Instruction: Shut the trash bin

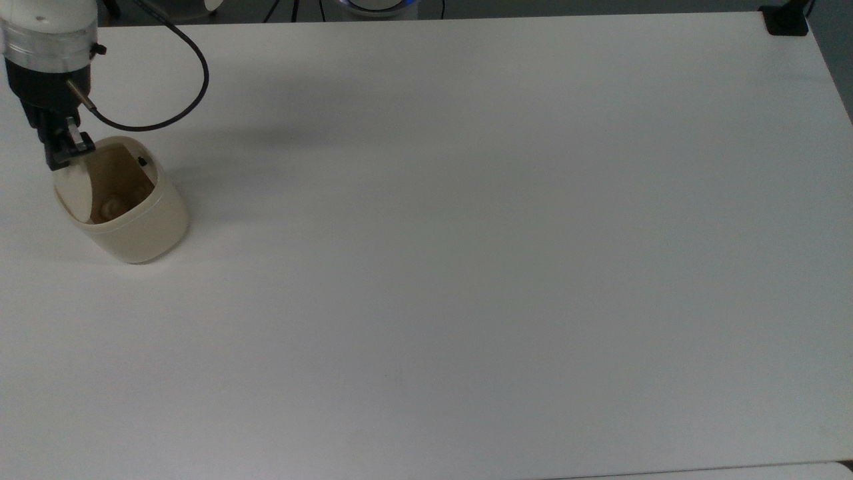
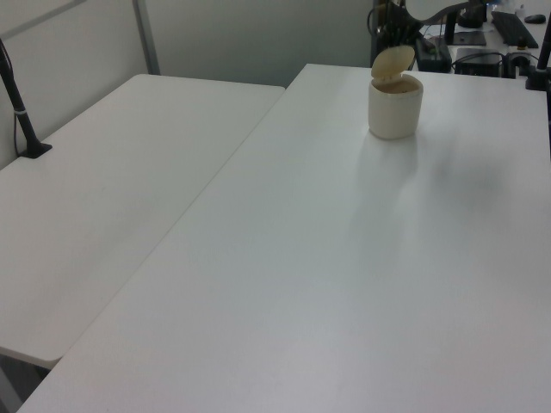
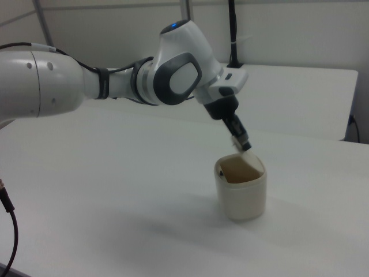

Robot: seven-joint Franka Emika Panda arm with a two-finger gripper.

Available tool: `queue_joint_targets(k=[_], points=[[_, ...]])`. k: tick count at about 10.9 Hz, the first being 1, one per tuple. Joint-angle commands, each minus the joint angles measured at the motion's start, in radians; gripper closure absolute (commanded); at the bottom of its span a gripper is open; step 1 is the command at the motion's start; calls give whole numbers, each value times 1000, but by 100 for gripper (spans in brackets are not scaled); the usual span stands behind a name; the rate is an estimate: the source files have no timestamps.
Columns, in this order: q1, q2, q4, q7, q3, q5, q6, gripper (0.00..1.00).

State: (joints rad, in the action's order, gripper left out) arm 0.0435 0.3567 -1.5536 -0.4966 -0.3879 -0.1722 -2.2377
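The trash bin stood on the table, near the table's corner at the top view's upper left. Its lid leaned over the bin's opening from the rim at the top view's left, tilted and not flat. The gripper was just above the lid's upper edge, at the bin's rim. In the left view, a second table lay to the left view's left of the bin's table.
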Motion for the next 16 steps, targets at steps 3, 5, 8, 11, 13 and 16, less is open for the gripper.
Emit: queue_joint_targets(k=[3,5,8,11,13,16], points=[[-13,-13,-121,113,30,82,73,100],[-13,1,-138,113,37,79,52,100],[-11,-1,-131,113,35,77,46,100],[-14,-60,-112,113,35,77,58,94],[-55,-137,-111,113,34,77,145,51],[-147,-241,-111,182,50,82,358,0]])
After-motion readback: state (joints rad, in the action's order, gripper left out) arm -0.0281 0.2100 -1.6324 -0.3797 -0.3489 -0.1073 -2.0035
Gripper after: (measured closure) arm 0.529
